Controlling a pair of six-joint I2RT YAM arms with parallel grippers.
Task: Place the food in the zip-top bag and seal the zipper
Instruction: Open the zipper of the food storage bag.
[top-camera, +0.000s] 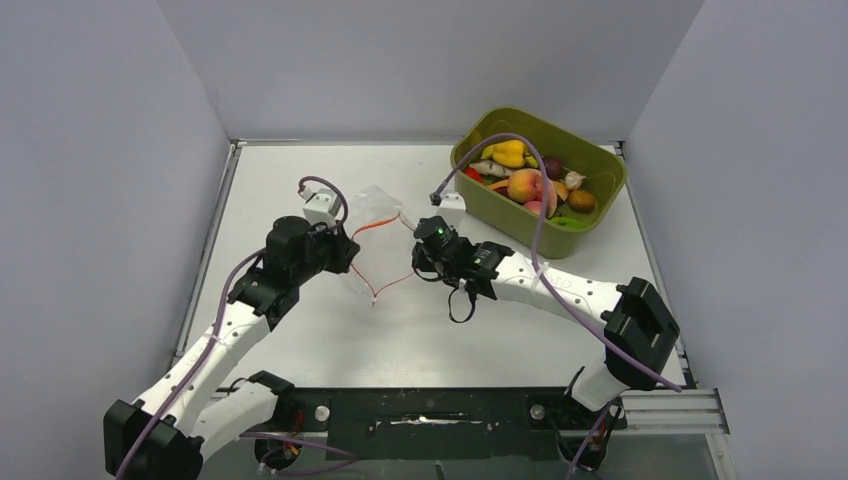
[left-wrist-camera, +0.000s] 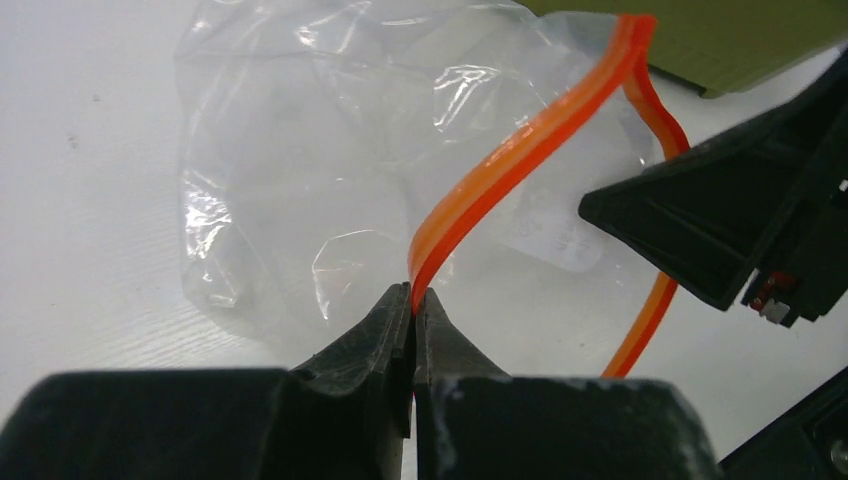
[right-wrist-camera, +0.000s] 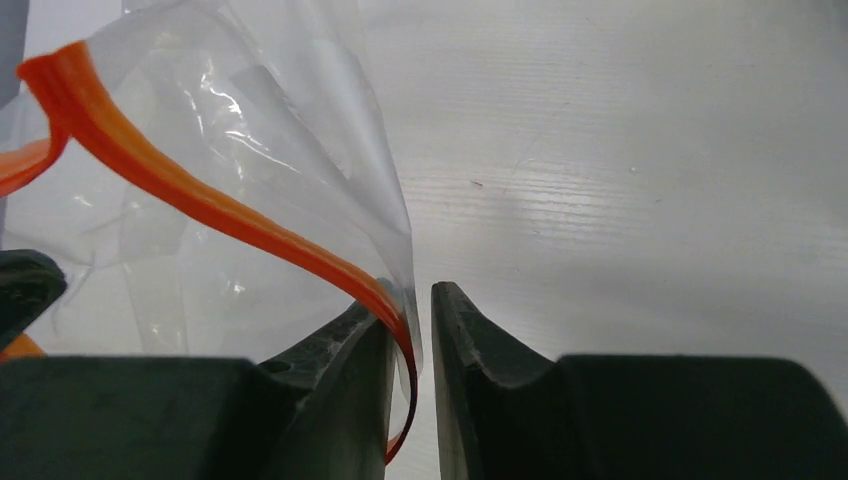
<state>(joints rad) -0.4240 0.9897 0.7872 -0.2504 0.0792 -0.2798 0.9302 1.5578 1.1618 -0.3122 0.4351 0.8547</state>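
1. The bag (top-camera: 378, 205) is held up above the table (top-camera: 320, 340) between the two arms, left of the tub (top-camera: 500, 215) and well apart from it.
2. Its mouth faces the arm bases, and the zipper (left-wrist-camera: 520, 150) stands open in a wide loop, its two halves apart.
3. The left gripper (left-wrist-camera: 413, 300) is at the left side of the mouth. Its jaws are pressed tight together on one half of the zipper, which rises out of the fingertips and curves up and to the right.
4. The other half of the strip runs separately down the right of the left wrist view, just beside the dark body of the right arm.
5. The right gripper (right-wrist-camera: 415, 310) is at the right side of the mouth, facing the left one across the loop.
6. Its jaws stand narrowly apart. The strip and a fold of clear film drop into the gap and lie against one finger (right-wrist-camera: 350, 370). A sliver of table shows between the film and the other finger, so the strip is not clamped there.
7. The bag's clear film is crinkled and bunched behind the strip, and no food shows inside it in any view.
8. The food sits piled in the tub at the far right of the table: a peach (top-camera: 527, 185) in the middle, a yellow pepper (top-camera: 508, 153) behind it, and a dark purple piece (top-camera: 552, 166) to its right.
9. Neither gripper touches the tub or the food.
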